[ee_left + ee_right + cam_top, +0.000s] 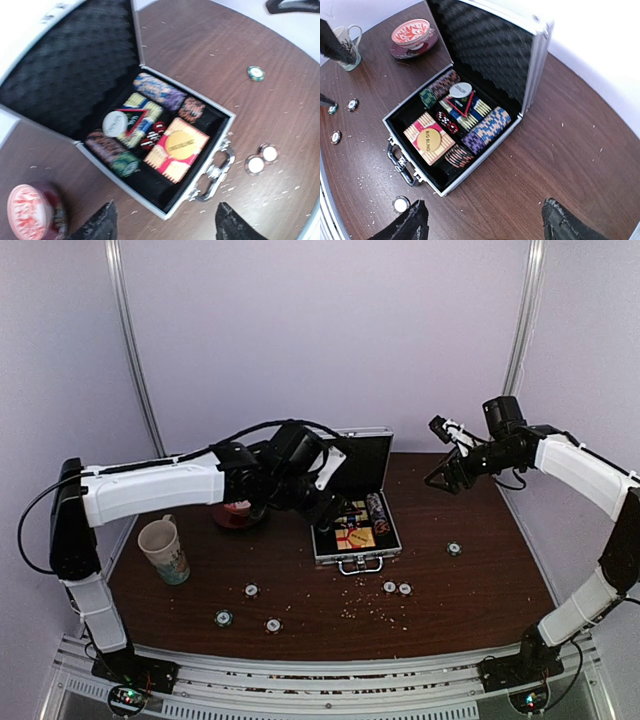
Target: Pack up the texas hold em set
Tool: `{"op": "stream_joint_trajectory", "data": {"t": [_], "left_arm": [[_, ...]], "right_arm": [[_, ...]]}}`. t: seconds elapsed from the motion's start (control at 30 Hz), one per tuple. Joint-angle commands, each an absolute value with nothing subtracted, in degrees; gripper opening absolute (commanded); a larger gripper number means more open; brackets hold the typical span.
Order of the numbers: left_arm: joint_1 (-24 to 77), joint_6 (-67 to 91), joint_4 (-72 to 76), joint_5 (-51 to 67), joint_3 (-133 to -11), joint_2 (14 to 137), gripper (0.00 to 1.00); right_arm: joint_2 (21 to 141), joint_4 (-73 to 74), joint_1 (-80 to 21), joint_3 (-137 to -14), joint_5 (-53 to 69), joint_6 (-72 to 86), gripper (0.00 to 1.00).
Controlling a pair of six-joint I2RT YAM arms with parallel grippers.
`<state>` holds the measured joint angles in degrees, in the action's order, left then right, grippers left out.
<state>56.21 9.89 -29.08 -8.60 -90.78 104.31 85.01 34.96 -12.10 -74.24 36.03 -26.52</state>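
At 6 o'clock of the case (368, 465), loose chips (390, 587); left hand (165, 210), right hand (485, 205) both released, so descend vertical, pinch one chip's rim

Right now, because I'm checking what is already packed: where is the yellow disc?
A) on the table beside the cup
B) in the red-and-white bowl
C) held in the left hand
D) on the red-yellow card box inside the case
D: the yellow disc lies flat on top of the card box inside the open case.
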Motion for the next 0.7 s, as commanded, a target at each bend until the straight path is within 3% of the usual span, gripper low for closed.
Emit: {"op": "stream_joint_trajectory", "data": {"t": [0.0, 0.33, 0.67], "left_arm": [[56.0, 2.0, -22.8, -17.8, -82.7, 98.8, 0.75], [55.7, -0.7, -17.5, -19.5, -76.5, 89.4, 0.95], [52.4, 0.1, -14.1, -19.9, -69.9, 87.3, 0.89]], "right_arm": [[82.8, 41.4, -16.6, -77.2, 30.9, -29.3, 0.79], [86.4, 46.7, -28.5, -72.6, 17.7, -34.5, 0.74], [89.3, 47.1, -34.4, -65.0, 14.0, -36.8, 0.64]]}}
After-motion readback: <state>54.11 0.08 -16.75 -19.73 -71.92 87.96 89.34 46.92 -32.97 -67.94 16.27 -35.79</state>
